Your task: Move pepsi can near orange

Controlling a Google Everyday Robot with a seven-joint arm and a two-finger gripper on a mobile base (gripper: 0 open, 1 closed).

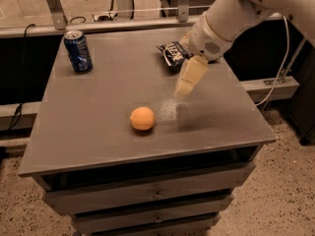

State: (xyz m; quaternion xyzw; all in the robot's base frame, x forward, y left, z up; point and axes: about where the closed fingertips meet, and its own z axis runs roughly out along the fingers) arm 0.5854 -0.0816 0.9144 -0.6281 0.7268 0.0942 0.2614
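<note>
While the arm (231, 18) reaches in from the upper right, we see the hand (188, 80) hanging above the desk (98, 112), over the right-middle part of its top. The hand points down and slightly to the left. We cannot tell whether it is wide or narrow.

The can (78, 51) stands upright near the far left corner of the desk, well apart from the hand and touching nothing else. The orange (142, 118) rests toward the front of the desk, close to the middle. It sits lower in the view and to the left of the hand, and is near it but not touching. The can and the orange are well apart, with bare desk between them.

A bag (171, 53) lies flat at the far right of the desk, and the arm covers its right side. Just under the hand we see a pale sheen (168, 110) on the desk, beside the orange. Below the top, the desk has drawers (157, 194), and it stands on a speckled floor (285, 191).
</note>
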